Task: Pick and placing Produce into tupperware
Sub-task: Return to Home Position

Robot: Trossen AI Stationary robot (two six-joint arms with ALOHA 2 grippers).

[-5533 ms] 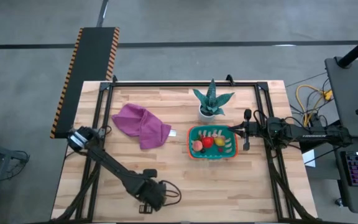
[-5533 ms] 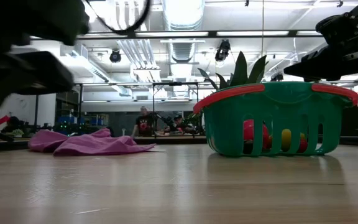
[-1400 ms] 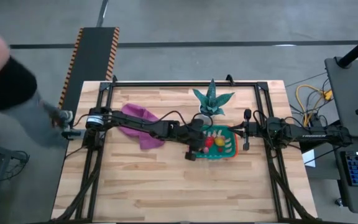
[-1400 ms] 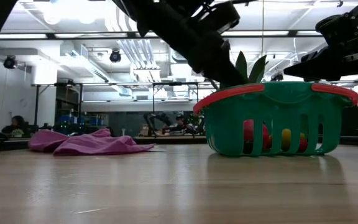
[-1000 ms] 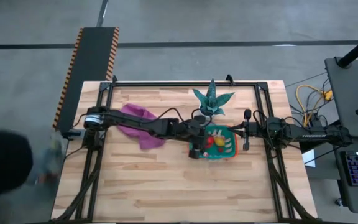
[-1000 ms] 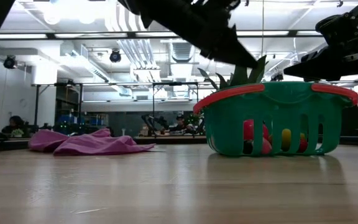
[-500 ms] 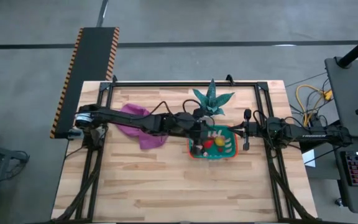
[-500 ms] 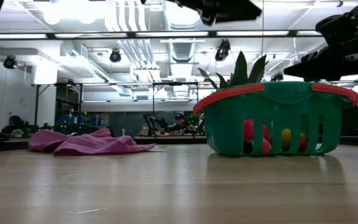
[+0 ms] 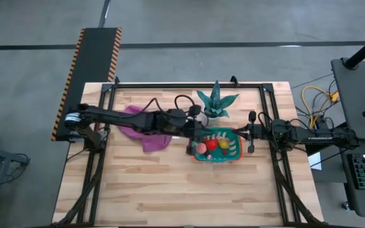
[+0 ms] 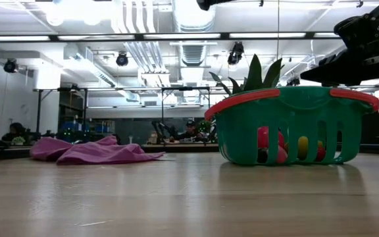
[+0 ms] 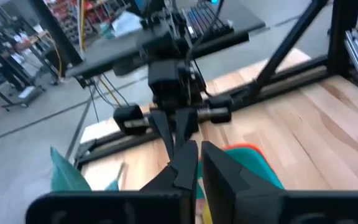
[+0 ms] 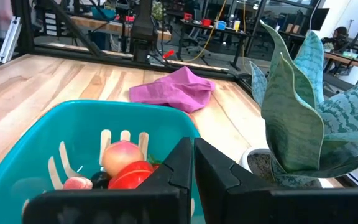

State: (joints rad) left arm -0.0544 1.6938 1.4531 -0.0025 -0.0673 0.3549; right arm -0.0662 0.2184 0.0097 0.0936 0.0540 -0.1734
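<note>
The produce (image 9: pixel 211 144) lies in the tupperware (image 9: pixel 220 160) on the desk (image 9: pixel 170 190). The left tool (image 9: pixel 192 147), clenched and empty, hangs at its 9 o'clock rim. The right tool (image 9: pixel 251 134), also clenched, waits at its 3 o'clock side.

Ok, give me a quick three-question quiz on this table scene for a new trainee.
1. True or false: the produce lies inside the green basket.
2. Which stands closest to the basket? A plant, B purple cloth, C keyboard.
3. Fill in: the ___ claw hangs at the basket's end nearest the cloth.
Key: 1 true; 2 A; 3 left claw. The right claw waits at the opposite end.
</note>
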